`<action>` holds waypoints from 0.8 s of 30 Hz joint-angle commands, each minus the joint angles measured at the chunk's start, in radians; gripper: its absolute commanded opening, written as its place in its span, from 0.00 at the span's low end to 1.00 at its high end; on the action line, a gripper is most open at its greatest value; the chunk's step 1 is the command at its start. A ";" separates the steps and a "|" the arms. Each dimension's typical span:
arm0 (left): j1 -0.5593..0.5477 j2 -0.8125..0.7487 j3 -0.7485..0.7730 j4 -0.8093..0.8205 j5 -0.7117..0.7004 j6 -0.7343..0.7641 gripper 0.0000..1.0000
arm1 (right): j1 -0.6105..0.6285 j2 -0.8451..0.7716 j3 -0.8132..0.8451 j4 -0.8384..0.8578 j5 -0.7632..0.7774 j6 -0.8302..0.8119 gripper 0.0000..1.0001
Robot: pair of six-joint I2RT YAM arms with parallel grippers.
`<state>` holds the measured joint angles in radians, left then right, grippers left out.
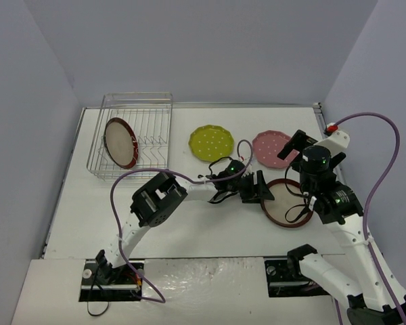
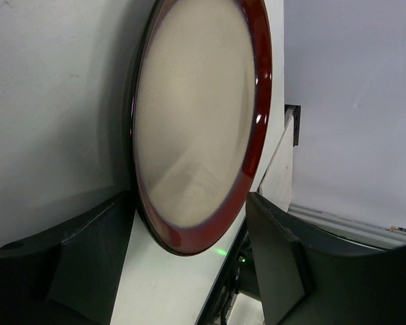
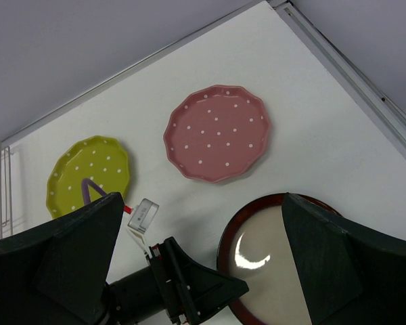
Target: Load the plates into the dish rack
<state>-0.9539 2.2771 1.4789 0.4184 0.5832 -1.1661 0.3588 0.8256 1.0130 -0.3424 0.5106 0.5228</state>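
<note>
One red-brown-rimmed plate (image 1: 120, 142) stands on edge in the silver wire dish rack (image 1: 159, 108) at the back left. The other red-brown-rimmed plate (image 1: 282, 211) lies flat at the right. It also shows in the left wrist view (image 2: 196, 122) and the right wrist view (image 3: 271, 261). My left gripper (image 1: 260, 189) is open at this plate's left rim, with the rim just ahead of its fingers (image 2: 189, 271). My right gripper (image 1: 299, 152) is open and empty above the plate (image 3: 201, 203). The yellow-green plate (image 1: 211, 143) and the pink plate (image 1: 272, 148) lie flat behind it.
The table's right edge rail (image 3: 352, 74) runs to the right of the pink plate (image 3: 216, 132). The left arm (image 3: 183, 294) reaches across beneath my right gripper. Purple cables (image 1: 382, 135) loop over the right arm. The walls enclose the table on three sides.
</note>
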 commanded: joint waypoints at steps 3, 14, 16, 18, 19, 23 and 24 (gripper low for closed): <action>-0.022 -0.022 0.072 0.026 0.004 -0.005 0.62 | -0.006 -0.015 0.022 0.037 0.031 0.003 1.00; -0.034 -0.014 0.111 -0.116 -0.030 0.056 0.54 | -0.006 -0.027 0.019 0.039 0.030 0.006 1.00; -0.037 -0.011 0.117 -0.130 -0.035 0.062 0.51 | -0.005 -0.028 0.018 0.039 0.028 0.006 1.00; -0.038 -0.008 0.120 -0.135 -0.038 0.066 0.49 | -0.005 -0.029 0.018 0.039 0.027 0.006 1.00; -0.039 -0.004 0.122 -0.137 -0.039 0.066 0.46 | -0.006 -0.029 0.019 0.039 0.026 0.006 1.00; -0.042 0.009 0.126 -0.145 -0.046 0.062 0.36 | -0.006 -0.033 0.016 0.039 0.026 0.006 1.00; -0.042 0.012 0.126 -0.145 -0.048 0.063 0.35 | -0.006 -0.036 0.015 0.039 0.026 0.006 1.00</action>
<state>-0.9798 2.2970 1.5539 0.2623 0.5419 -1.1172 0.3588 0.8005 1.0130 -0.3450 0.5106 0.5232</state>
